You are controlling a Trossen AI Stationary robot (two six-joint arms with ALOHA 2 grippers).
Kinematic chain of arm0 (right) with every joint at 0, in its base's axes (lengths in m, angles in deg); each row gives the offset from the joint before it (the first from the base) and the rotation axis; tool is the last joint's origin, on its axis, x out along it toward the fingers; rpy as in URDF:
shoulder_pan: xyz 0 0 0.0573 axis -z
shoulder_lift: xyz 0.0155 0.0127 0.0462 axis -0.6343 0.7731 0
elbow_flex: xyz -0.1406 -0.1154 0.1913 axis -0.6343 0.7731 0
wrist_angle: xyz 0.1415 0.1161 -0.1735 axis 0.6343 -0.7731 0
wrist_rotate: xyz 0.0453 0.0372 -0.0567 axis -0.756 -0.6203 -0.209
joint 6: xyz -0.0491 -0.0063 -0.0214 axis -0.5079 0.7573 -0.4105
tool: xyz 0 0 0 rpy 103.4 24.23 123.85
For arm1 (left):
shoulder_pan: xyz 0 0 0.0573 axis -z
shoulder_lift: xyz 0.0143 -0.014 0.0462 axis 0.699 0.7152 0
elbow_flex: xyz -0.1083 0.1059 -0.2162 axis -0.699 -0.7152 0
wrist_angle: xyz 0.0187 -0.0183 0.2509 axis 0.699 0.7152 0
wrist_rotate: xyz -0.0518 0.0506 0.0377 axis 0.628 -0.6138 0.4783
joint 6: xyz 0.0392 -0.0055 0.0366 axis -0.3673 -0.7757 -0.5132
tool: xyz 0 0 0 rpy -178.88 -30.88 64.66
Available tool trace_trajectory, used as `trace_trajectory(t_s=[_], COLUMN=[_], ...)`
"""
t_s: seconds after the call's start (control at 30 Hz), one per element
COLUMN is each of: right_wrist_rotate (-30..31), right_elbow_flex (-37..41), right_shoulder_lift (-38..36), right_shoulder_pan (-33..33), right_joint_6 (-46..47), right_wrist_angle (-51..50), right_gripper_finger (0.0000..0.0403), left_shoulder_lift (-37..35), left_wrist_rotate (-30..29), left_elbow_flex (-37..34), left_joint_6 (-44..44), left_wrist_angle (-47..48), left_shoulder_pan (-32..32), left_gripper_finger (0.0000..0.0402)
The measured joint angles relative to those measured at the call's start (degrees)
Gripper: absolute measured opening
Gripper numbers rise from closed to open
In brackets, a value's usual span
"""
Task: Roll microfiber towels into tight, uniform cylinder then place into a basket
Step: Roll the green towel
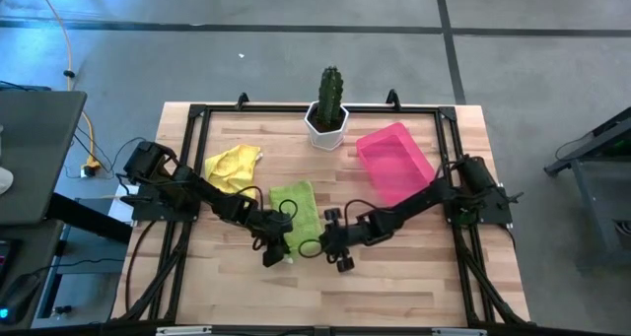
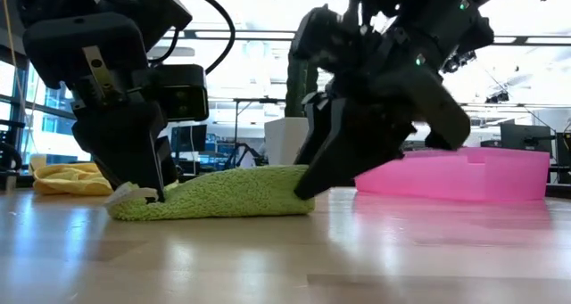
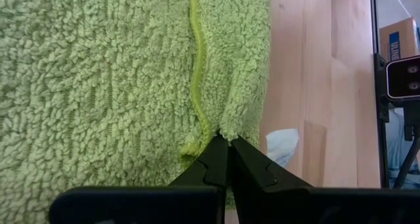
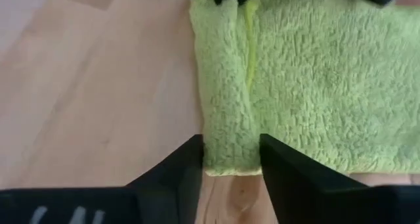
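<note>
The lime green towel (image 1: 295, 212) lies flat on the table, its near edge folded over into a narrow strip (image 4: 223, 99). My left gripper (image 1: 273, 251) is shut on that strip at the towel's near left corner. My right gripper (image 1: 335, 249) is open at the near right corner, one finger on each side of the strip's end (image 4: 230, 159). The yellow towel (image 1: 233, 166) lies crumpled at the far left. The pink tray (image 1: 394, 162) rests on the table at the far right. My left gripper pinches the folded near edge of the green towel (image 3: 226, 127) between its two fingertips, next to the stitched hem (image 3: 195, 73). The fingers slant down from above (image 2: 143, 175). The towel lies on the table, and a white tag (image 2: 121, 195) sticks out beside the fingers. My right gripper straddles the strip's end; I cannot tell whether its fingers (image 4: 187, 161) touch the cloth.
A white hexagonal pot with a cactus (image 1: 328, 114) stands at the table's far middle. A black frame (image 1: 197, 119) runs around the work area. Bare wood (image 1: 394, 287) lies in front of both grippers.
</note>
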Motion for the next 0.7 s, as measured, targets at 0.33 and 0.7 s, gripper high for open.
trace_trajectory(t_s=[0.33, 0.7], right_wrist_rotate=[-1.32, -17.15], right_elbow_flex=[-0.15, -0.17], right_shoulder_lift=[2.49, 2.38], right_shoulder_pan=[0.00, 3.08], right_joint_6=[3.15, 15.45], right_wrist_angle=[0.89, 0.77], right_gripper_finger=[0.0074, 0.0010], left_shoulder_lift=[0.00, -1.70], left_wrist_rotate=[-0.06, 0.92], left_elbow_flex=[0.00, -0.14], left_joint_6=[0.35, 1.19], left_wrist_angle=[-0.01, 0.44], left_shoulder_pan=[-0.02, -0.07], left_gripper_finger=[0.0001, 0.0005])
